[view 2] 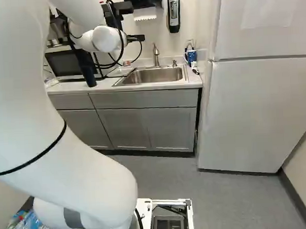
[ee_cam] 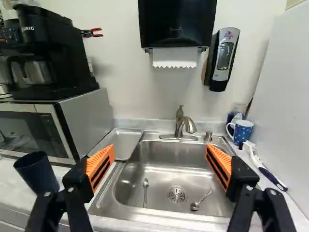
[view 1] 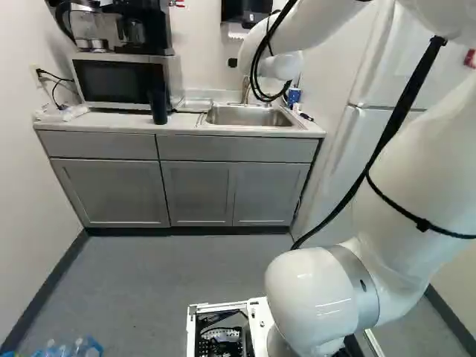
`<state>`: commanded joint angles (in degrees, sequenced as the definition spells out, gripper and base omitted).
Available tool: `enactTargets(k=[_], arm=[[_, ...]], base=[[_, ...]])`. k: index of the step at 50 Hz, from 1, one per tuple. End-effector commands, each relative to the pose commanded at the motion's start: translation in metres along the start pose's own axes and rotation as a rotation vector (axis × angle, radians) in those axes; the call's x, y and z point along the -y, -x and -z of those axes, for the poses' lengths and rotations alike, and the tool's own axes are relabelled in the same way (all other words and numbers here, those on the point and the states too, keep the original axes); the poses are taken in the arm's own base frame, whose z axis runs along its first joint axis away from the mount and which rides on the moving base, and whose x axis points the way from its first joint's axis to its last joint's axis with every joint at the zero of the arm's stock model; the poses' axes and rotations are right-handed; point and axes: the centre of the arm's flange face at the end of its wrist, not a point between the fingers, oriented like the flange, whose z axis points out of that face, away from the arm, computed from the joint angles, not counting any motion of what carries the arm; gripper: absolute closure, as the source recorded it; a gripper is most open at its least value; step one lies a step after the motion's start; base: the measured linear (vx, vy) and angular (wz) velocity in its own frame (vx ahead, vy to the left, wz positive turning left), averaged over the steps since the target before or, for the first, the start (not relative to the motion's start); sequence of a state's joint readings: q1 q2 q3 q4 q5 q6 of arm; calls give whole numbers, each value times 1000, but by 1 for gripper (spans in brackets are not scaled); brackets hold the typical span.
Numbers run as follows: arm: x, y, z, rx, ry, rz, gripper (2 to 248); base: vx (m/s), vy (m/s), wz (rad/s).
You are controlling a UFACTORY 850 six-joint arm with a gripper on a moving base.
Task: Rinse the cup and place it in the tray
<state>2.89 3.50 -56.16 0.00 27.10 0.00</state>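
Brushed-steel sink basin (ee_cam: 164, 151) lies ahead of your black two-finger gripper with orange pads (ee_cam: 159, 157); fingers wide apart, nothing gripped. Two candidates for the cup, and the pictures don't settle it: a blue patterned mug with a pale handle (ee_cam: 243, 132), upright on the counter by the basin's back corner, near the white refrigerator (view 2: 259, 110); and a dark blue, straight-sided tumbler (ee_cam: 37, 172), on the counter in front of the microwave (ee_cam: 86, 121). Confirm which before you commit. Shallow metal tray (ee_cam: 120, 143) sits beside the basin, on the microwave side; neither candidate is in it. Step in hand, as I judge it: reach and grasp, rinse still to do. For the mug, line up so the pads close on its body and keep a finger from knocking the handle; mind the white-and-blue brush (ee_cam: 267, 171) close by. For the tumbler, centre on the wall, go in level, squeeze gently; it may slip or tip if caught off-centre. Lift clear of the rim before you swing across. Curved metal faucet (ee_cam: 185, 124) shows no water running, so you probably need its lever worked. Keep wrist and knuckles off the spout, and stay above the two spoons (ee_cam: 146, 190) (ee_cam: 195, 206) in the basin.
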Motion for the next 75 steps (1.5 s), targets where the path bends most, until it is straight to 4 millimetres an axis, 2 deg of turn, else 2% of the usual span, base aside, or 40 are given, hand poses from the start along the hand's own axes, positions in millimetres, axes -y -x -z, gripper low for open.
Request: enactTargets(k=[28, 75], arm=[[0, 0, 0, 0, 0, 0, 3], [0, 0, 0, 0, 0, 0, 3]], base=[[166, -51, 5], [149, -23, 212]])
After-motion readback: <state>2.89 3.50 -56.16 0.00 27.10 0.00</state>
